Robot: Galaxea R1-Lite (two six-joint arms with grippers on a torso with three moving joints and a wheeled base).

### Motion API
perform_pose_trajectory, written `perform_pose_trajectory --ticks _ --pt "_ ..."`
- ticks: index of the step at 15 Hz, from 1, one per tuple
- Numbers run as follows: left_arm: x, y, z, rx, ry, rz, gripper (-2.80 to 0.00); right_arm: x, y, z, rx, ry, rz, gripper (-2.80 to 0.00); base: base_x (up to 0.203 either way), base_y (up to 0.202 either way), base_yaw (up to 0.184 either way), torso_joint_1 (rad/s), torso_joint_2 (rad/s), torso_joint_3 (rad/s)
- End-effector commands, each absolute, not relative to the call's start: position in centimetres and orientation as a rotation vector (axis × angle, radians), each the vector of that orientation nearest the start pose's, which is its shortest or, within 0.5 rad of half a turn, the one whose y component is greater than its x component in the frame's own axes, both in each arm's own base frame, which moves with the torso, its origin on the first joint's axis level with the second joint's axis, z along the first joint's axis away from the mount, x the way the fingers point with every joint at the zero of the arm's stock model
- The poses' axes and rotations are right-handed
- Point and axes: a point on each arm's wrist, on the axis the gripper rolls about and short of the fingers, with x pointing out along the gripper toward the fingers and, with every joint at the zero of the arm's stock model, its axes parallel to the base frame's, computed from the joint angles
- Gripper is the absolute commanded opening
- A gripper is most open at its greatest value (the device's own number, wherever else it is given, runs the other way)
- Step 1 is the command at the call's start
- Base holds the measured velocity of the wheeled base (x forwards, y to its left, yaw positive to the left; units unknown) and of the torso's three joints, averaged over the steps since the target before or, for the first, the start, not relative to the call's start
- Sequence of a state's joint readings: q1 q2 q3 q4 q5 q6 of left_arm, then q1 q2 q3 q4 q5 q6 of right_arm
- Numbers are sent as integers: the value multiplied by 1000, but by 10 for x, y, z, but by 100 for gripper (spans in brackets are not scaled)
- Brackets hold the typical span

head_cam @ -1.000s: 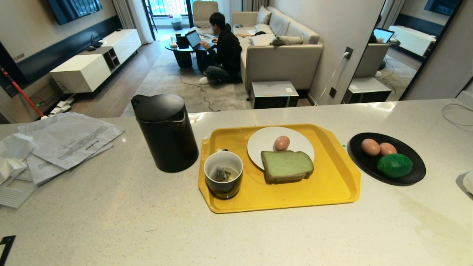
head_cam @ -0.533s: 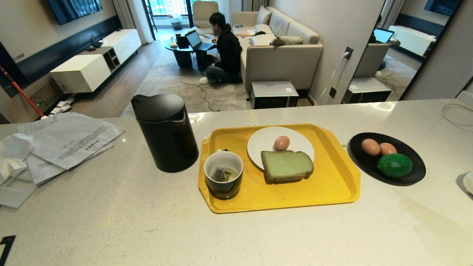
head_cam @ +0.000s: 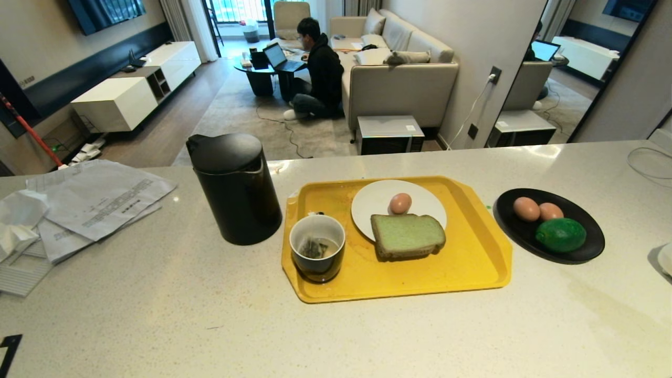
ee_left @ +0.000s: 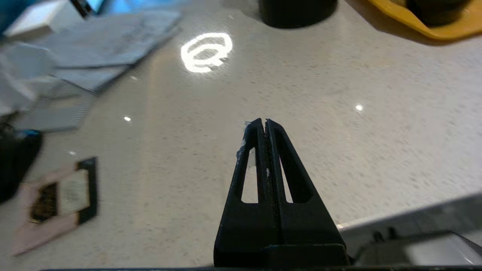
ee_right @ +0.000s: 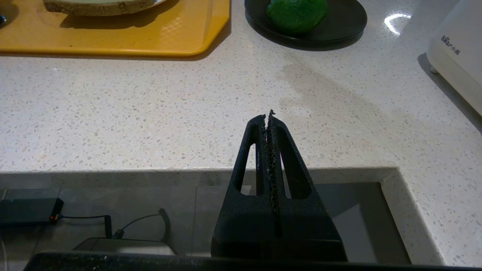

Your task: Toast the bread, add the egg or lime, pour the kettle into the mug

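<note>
From where I stand the job looks all but finished. The bread (head_cam: 408, 235) lies on the white plate (head_cam: 374, 201) in the yellow tray (head_cam: 472, 273), its near edge hanging over the plate's rim, and one egg (head_cam: 400, 203) sits on the plate just behind it, so the topping seems to be added; whether the slice is really toasted I cannot tell from its pale green face. The mug (head_cam: 317, 255) stands in the tray's near left corner with a tea bag and a little liquid inside, and the kettle (head_cam: 234, 188) stands upright on the counter (head_cam: 157, 315) just left of the tray, lid on, which suggests the pouring is over. The lime (head_cam: 560, 234) and two more eggs stay unused on the black dish (head_cam: 588, 254) to the right. Neither arm reaches into the work: the left gripper (ee_left: 264, 124) hovers over bare counter near the papers (head_cam: 94, 202), fingers pressed together and empty, and the right gripper (ee_right: 268, 116) hangs at the counter's near edge, fingers likewise together, holding nothing. Little seems left beyond parking the arms.
</note>
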State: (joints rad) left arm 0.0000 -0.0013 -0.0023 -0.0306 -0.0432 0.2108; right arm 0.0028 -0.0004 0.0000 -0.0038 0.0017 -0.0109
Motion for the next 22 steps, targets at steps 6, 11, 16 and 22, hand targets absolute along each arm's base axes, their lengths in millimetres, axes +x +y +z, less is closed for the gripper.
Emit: perform_pose_trajectory --ticks 6,11,16,22 --pt "-23 0 76 123 -10 -18 -280 -23 0 76 -11 -3 5 -280 0 0 0 0 0 0" --pt "-23 0 76 114 -9 -16 -280 -23 0 76 -11 -3 6 -280 0 0 0 0 0 0" --pt "-23 0 76 112 -9 -15 -280 -23 0 76 -11 -3 5 -280 0 0 0 0 0 0" --pt "-23 0 76 111 -9 -15 -280 -23 0 76 -11 -3 5 -280 0 0 0 0 0 0"
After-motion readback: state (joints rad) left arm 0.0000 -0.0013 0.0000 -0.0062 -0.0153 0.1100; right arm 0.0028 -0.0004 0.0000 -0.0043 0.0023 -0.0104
